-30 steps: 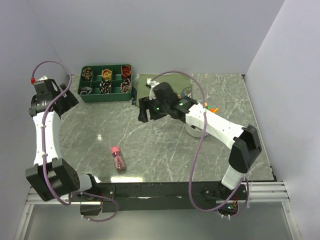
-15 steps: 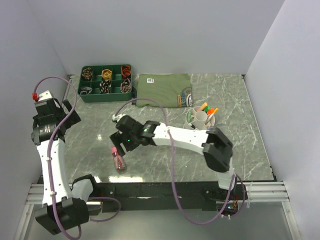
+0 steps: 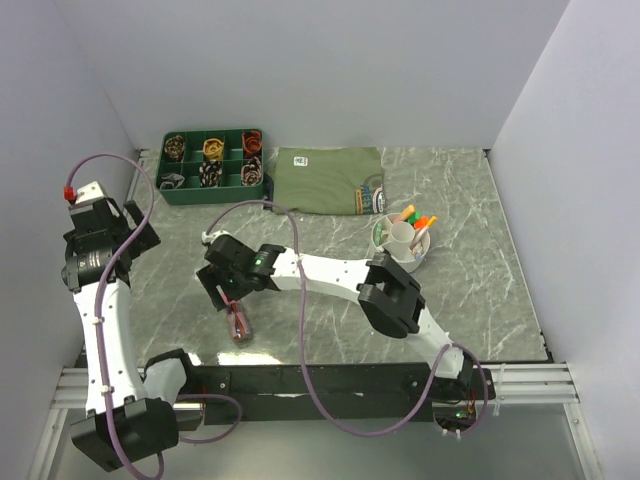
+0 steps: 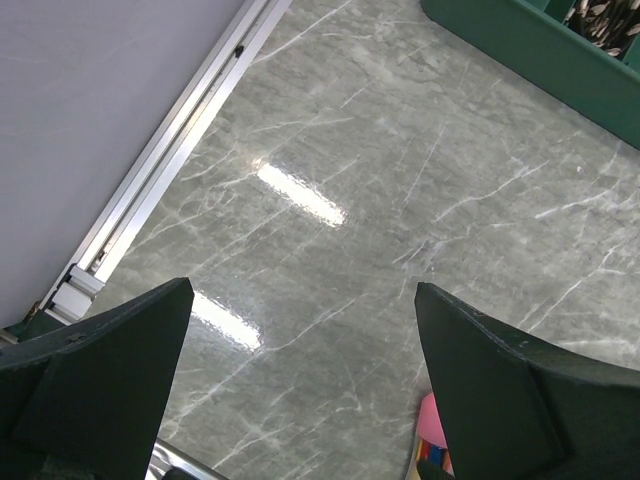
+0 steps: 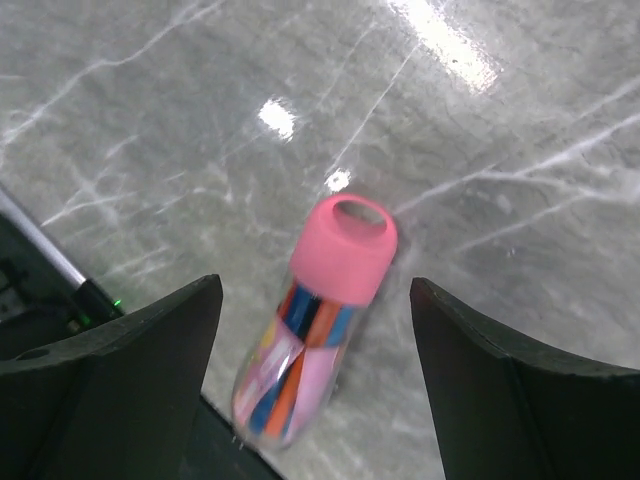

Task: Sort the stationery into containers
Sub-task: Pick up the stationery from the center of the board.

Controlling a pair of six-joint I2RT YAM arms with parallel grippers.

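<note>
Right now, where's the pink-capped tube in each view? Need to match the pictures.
Top external: pink-capped tube lies left of centre, near the front edge, partly under the right arm's head.
Left wrist: only a pink sliver at the bottom edge, right of centre.
Right wrist: centre frame, lying flat, cap towards the top.
Shared landmark: the grey veined marble tabletop it lies on.

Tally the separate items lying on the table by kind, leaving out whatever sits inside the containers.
Pink-capped tube: 1
White round organiser: 1
Green divided tray: 1
Olive cloth: 1
Total: 4
</note>
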